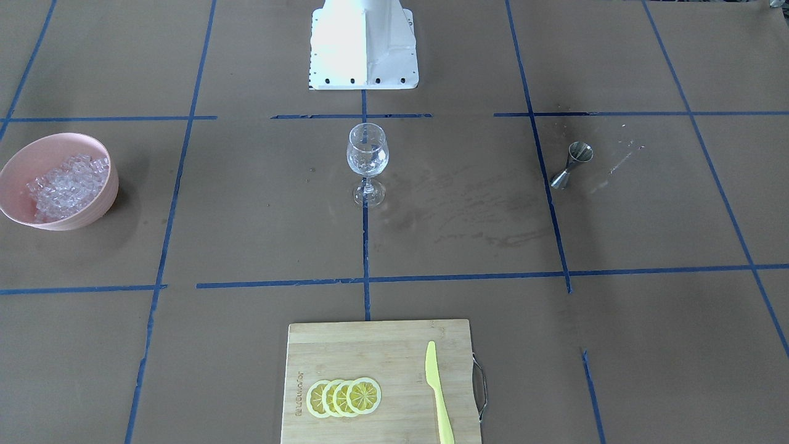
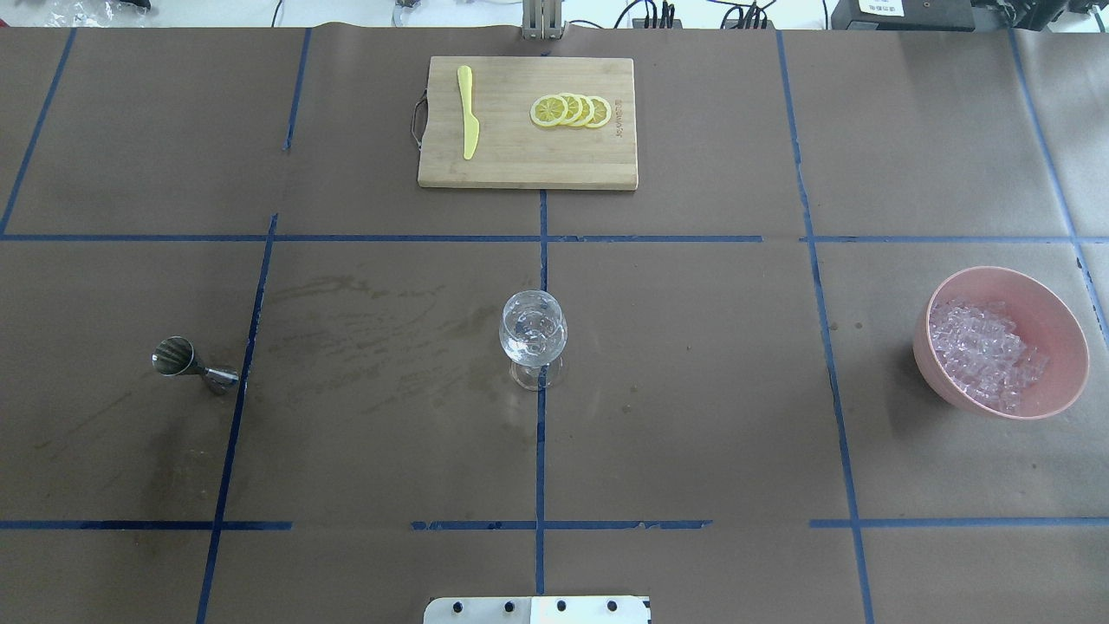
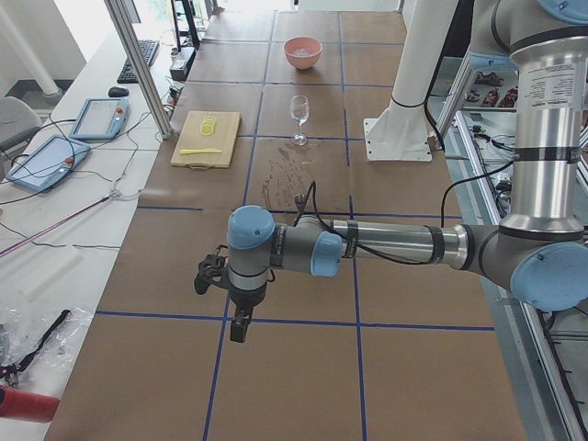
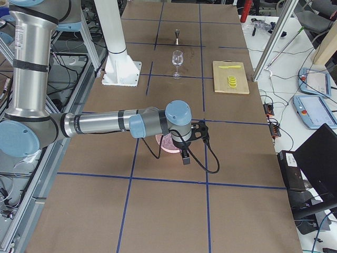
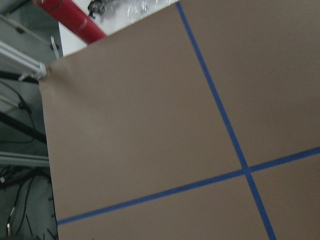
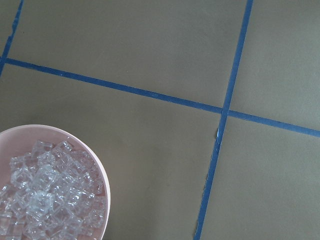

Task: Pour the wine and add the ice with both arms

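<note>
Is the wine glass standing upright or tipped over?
Upright: the wine glass stands on its foot, bowl above the stem, opening upward.

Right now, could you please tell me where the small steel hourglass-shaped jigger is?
In the overhead view the jigger sits on the robot's left, just left of a blue tape line, level with the central clear stemmed wine glass.
</note>
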You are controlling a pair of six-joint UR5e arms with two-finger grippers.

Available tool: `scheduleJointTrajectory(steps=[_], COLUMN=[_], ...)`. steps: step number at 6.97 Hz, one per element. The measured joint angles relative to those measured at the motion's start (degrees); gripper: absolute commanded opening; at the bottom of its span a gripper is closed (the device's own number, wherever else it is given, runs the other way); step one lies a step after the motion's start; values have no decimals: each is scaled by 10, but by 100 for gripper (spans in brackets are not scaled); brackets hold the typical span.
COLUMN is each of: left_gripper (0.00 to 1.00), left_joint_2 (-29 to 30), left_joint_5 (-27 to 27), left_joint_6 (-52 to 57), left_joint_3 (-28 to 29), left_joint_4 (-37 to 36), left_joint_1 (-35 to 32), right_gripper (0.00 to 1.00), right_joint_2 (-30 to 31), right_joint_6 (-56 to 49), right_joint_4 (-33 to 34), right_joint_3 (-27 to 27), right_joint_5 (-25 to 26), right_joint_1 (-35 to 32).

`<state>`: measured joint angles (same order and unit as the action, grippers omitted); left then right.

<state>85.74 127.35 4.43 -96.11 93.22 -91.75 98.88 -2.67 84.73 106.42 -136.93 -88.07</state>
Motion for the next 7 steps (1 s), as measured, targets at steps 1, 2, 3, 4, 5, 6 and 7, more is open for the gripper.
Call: scheduleJointTrajectory(steps=[1, 2, 3, 4, 5, 6, 7], left_gripper=[100, 100, 100, 100, 100, 100, 100], left_joint_2=[-19, -36, -46, -49, -48, -45, -44], left_joint_5=[32, 47, 52, 54, 54, 54, 55], left_joint_6=[-1, -1, -1, 0, 0, 0, 0], left_joint_3=[-14, -32, -48, -56, -59, -62, -65], left_joint_4=[-11, -12, -12, -12, -12, -11, -11], left_joint_1=[-2, -2, -3, -3, -3, -2, -2], right_gripper=[100, 100, 100, 100, 100, 100, 100], right_joint_2=[-1, -2, -2, -2, 5, 22, 42], right_joint_6=[2, 11, 33, 70, 111, 168, 237], right_joint_4=[0, 0, -2, -5, -22, -77, -154], right_joint_3=[2, 6, 17, 36, 49, 55, 57], right_joint_5=[0, -2, -5, -7, -5, 5, 19], right_joint_1=[0, 0, 1, 9, 30, 60, 94])
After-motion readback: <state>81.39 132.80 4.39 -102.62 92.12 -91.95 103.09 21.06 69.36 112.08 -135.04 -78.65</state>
